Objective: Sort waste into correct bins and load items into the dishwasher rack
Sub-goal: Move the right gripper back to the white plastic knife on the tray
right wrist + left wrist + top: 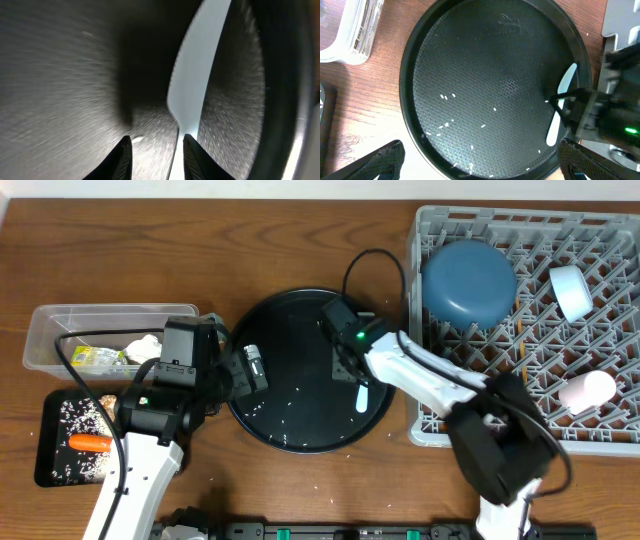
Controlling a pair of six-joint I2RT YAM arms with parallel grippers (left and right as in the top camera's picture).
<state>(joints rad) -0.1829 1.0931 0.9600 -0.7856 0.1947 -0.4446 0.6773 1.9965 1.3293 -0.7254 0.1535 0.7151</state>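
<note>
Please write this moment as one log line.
right gripper: open, astride white knife | left gripper: open, empty | round black tray: rice grains

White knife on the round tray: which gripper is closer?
Right. The right gripper sits over the handle of the knife, on the rack side of the tray; the left gripper hovers at the opposite rim.

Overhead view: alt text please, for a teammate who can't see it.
The right gripper sits over a white knife at the right edge of a round black tray scattered with rice. The grey rack at right holds a blue bowl, a white cup and a pink cup; the left gripper hovers at the tray's left edge.
</note>
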